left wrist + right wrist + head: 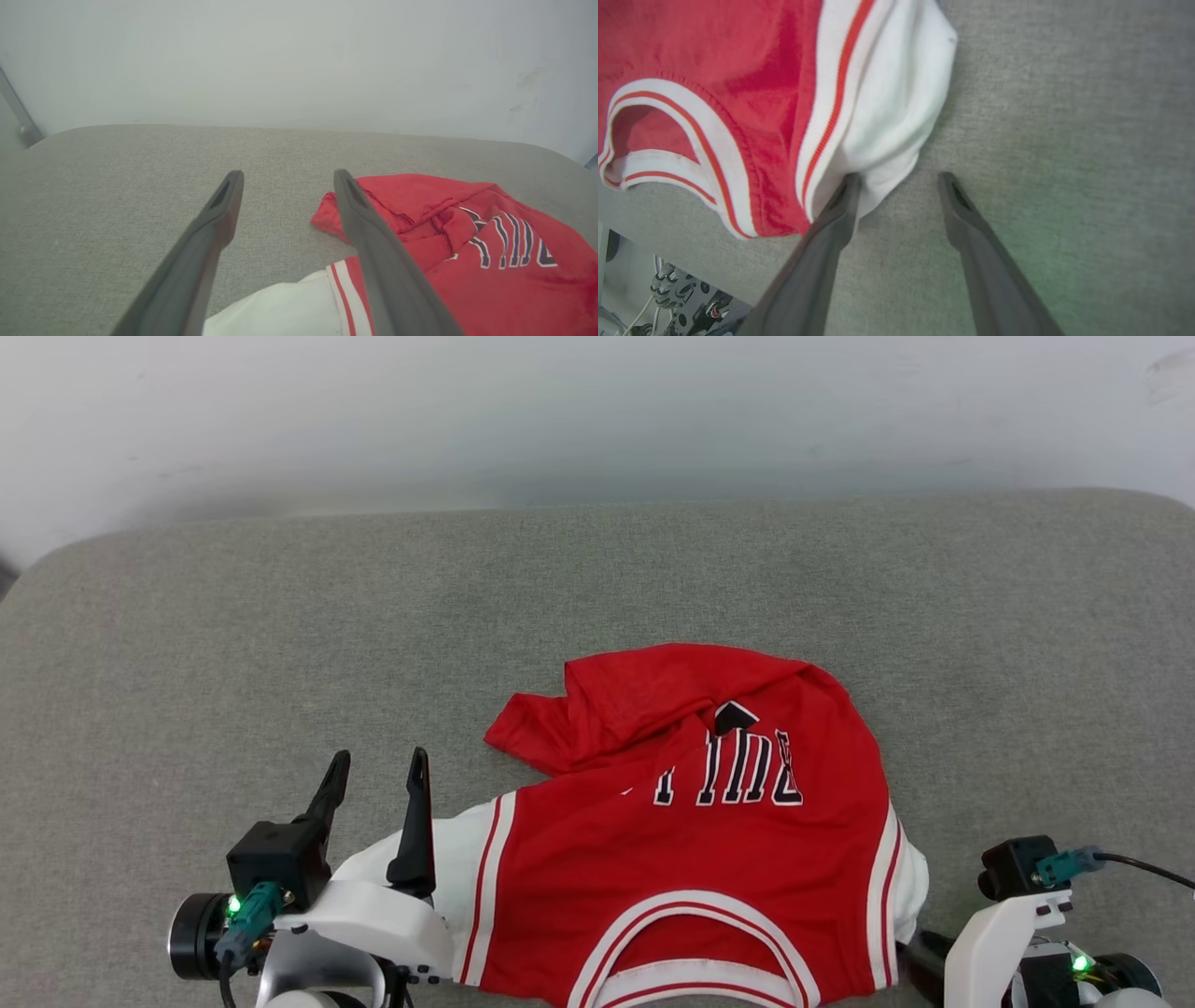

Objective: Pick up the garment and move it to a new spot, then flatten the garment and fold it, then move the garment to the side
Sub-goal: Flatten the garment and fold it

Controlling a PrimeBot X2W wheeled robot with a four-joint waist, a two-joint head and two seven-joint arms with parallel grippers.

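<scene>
- The left hand (379,758) is spread wide and has hold of nothing. In the left wrist view the garment's white sleeve (280,308) lies low between its fingers. One finger (373,252) crosses in front of the red cloth.
- The right hand (900,179) is also parted and empty. One fingertip (847,186) sits at the hem of the other white sleeve (896,107), touching or very nearly, and the other is over bare surface.
- The garment (709,840) lies along the front edge of the surface (187,663), somewhat toward the right front corner. Its collar is nearest the robot, and its far part is crumpled back over the lettering.
- Risk: if either hand closes where it is, it would likely catch only a sleeve tip or one layer. The shirt would then hang twisted, and the bunched far part would stay folded under.
- Risk: the right hand has so little cloth between its fingers that the sleeve could slip out as it closes, leaving a one-sided lift.
- Risk: the collar sits right at the front edge, and the right wrist view shows the drop and the cables (663,289) below it. A drag toward the robot could spill the shirt off.
- Risk: the covering looks soft, so fingertips pressed down may snag it along with the sleeve.
- Room: there is wide bare surface toward the far edge and both far corners, with a generous stretch on the left. The wall (597,411) rises behind the far edge, so a high forward swing has its limit there.
</scene>
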